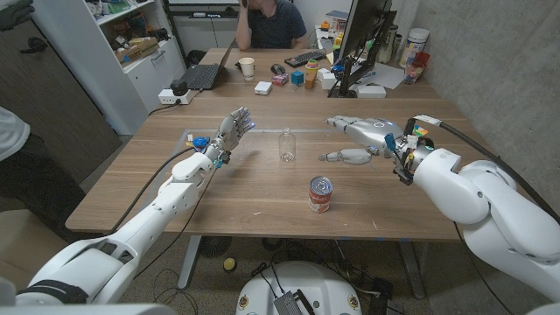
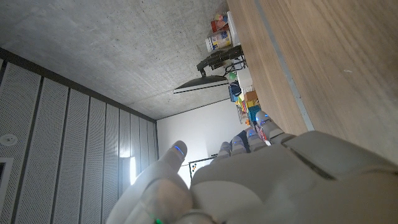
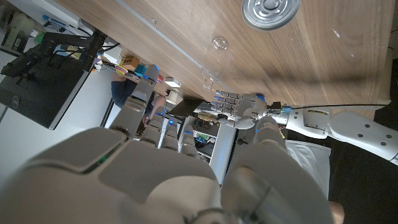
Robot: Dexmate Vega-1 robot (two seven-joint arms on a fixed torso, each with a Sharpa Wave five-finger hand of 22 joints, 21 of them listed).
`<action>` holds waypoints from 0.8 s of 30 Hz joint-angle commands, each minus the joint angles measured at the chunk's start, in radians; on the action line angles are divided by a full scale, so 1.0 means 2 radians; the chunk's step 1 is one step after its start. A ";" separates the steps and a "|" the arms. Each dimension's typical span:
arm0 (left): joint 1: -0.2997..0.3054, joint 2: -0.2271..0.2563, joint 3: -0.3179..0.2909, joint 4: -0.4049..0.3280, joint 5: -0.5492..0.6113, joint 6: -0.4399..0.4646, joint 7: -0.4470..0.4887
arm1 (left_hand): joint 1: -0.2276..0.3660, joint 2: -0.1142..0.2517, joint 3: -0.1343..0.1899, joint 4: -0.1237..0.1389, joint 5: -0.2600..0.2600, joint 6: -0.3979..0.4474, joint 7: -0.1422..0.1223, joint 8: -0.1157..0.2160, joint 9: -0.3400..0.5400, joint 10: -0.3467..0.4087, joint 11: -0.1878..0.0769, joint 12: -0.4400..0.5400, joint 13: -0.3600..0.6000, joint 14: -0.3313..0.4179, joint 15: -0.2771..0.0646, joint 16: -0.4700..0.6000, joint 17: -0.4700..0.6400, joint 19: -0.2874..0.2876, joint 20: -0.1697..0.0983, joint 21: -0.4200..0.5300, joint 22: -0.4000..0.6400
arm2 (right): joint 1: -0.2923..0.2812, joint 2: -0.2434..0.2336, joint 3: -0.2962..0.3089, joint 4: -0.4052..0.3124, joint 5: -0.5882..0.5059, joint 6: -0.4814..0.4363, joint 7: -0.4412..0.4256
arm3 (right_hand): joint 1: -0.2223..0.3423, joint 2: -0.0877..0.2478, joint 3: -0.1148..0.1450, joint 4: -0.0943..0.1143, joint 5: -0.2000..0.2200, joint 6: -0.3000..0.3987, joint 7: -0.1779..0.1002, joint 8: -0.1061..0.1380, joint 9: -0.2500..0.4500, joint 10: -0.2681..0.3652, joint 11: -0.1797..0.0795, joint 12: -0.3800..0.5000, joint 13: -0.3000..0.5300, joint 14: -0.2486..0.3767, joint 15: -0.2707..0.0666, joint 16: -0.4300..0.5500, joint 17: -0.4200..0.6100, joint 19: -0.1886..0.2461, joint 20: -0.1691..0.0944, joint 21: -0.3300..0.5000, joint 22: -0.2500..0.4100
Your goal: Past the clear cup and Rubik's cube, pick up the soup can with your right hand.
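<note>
The right hand (image 1: pixel 363 129), fingers apart and empty, hovers at right of centre; the reach seems under way. Next it must descend to the soup can (image 1: pixel 320 194), lower centre.

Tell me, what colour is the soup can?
Red and white, with a silver lid; the soup can shows best in the head view.

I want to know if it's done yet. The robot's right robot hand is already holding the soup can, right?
Not yet. In the head view the right robot hand is open above the table, holding nothing. The soup can stands alone, upright, nearer the table's front edge.
</note>
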 commanded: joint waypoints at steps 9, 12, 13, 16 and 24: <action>-0.001 0.005 0.005 -0.010 0.003 0.011 -0.004 | -0.001 0.047 -0.002 0.001 0.003 -0.030 0.000 0.001 0.002 -0.029 0.001 0.001 0.001 -0.027 -0.001 0.003 0.001 0.004 0.000 -0.003 0.001 | 0.048 -0.039 -0.070 0.005 0.006 -0.062 0.047 | 0.000 -0.005 -0.004 0.002 0.005 -0.015 -0.003 -0.002 0.002 -0.014 0.001 -0.001 0.003 0.004 0.003 0.002 0.003 0.003 0.006 -0.004 0.000; -0.003 0.006 0.005 -0.012 0.004 0.012 -0.004 | -0.001 0.047 -0.002 0.001 0.003 -0.031 0.000 0.001 0.002 -0.029 0.001 0.001 0.001 -0.027 -0.001 0.003 0.001 0.004 0.000 -0.003 0.001 | 0.056 -0.044 -0.085 0.006 -0.001 -0.074 0.055 | 0.002 -0.001 -0.003 0.003 0.006 -0.018 -0.005 -0.003 0.002 -0.015 0.001 0.000 0.003 0.003 0.004 0.002 0.003 -0.001 0.007 -0.006 0.000; -0.003 0.007 0.006 -0.014 0.005 0.012 -0.003 | -0.001 0.047 -0.002 0.001 0.003 -0.031 0.000 0.001 0.002 -0.029 0.001 0.001 0.001 -0.027 -0.001 0.003 0.001 0.004 -0.001 -0.003 0.001 | 0.058 -0.046 -0.089 0.006 -0.002 -0.076 0.057 | 0.003 0.001 -0.003 0.003 0.007 -0.018 -0.005 -0.002 0.002 -0.018 0.002 -0.001 0.003 0.002 0.005 0.002 0.003 -0.001 0.007 -0.007 0.000; -0.002 0.008 0.006 -0.017 0.004 0.016 -0.002 | -0.001 0.047 -0.002 0.001 0.003 -0.031 0.000 0.001 0.002 -0.029 0.001 0.001 0.001 -0.027 0.000 0.003 0.001 0.005 0.000 -0.003 0.001 | 0.064 -0.049 -0.097 0.006 0.002 -0.083 0.062 | 0.004 0.003 -0.002 0.003 0.008 -0.018 -0.007 -0.001 0.002 -0.019 0.001 0.000 0.003 0.003 0.005 0.002 0.003 0.000 0.008 -0.008 0.000; 0.003 0.013 0.004 -0.029 0.005 0.016 0.001 | -0.001 0.047 -0.002 0.001 0.003 -0.031 0.000 0.001 0.002 -0.029 0.001 0.001 0.001 -0.027 0.000 0.003 0.001 0.005 0.000 -0.004 0.001 | 0.084 -0.055 -0.134 0.004 -0.016 -0.102 0.081 | 0.007 0.005 -0.004 0.004 0.011 -0.011 -0.009 0.004 0.002 -0.006 0.000 0.006 0.003 0.017 0.003 0.006 0.003 0.012 0.005 -0.008 0.000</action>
